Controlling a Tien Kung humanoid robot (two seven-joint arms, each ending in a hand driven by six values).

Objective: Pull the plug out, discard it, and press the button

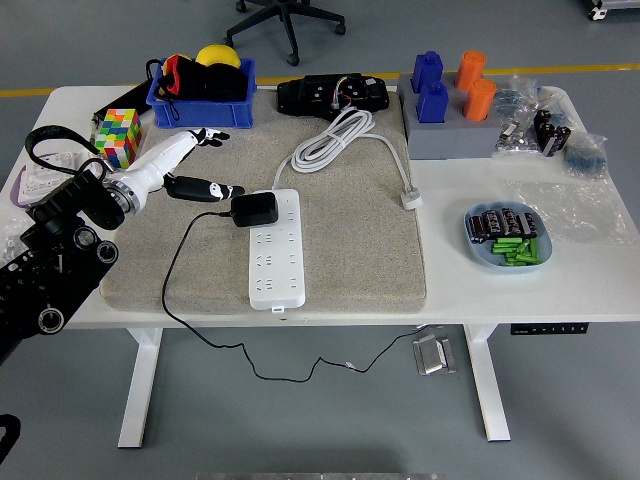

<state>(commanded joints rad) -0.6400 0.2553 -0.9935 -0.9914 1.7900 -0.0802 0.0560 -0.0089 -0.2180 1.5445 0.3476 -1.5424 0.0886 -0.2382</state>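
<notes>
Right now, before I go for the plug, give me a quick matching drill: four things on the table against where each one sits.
Things:
1. black plug
2. Rubik's cube
3. blue bowl
4. left hand

Places:
A. right side of the table, holding green and dark pieces
B. far left, next to the blue bin
C. open over the mat, just left of the plug
D. seated in the far end of the white power strip

Pairs: 1-D, 2-B, 3-A, 4-C

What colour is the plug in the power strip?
Black plug, in the white power strip; head view.
</notes>
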